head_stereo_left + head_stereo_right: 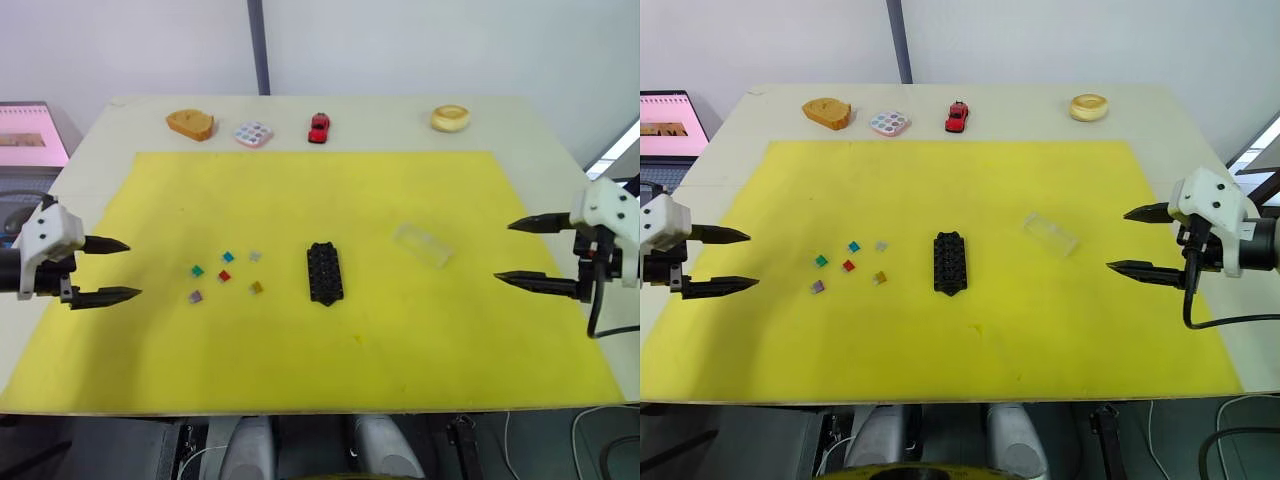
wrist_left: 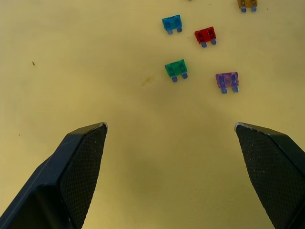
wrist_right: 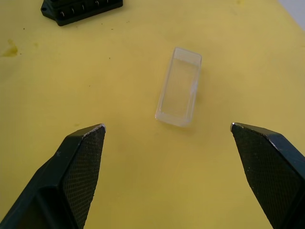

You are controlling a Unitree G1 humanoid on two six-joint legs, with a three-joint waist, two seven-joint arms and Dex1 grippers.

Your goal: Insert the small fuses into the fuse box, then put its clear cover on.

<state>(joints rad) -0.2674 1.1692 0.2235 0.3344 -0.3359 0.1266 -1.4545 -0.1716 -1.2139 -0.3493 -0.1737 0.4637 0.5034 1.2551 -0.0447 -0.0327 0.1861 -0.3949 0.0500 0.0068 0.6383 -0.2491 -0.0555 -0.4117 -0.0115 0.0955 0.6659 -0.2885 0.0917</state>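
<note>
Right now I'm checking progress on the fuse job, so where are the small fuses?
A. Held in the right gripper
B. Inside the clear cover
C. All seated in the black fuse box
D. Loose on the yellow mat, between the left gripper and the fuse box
D. The small fuses lie scattered on the yellow mat, apart from the fuse box and on its left-gripper side; the left gripper and right gripper both hold nothing, jaws open.

My two head views look down across the yellow mat (image 1: pixel 420 340); my wrist views sit close above it, one apparently facing the small fuses (image 2: pixel 200 47), the other the clear cover (image 3: pixel 179 87).
</note>
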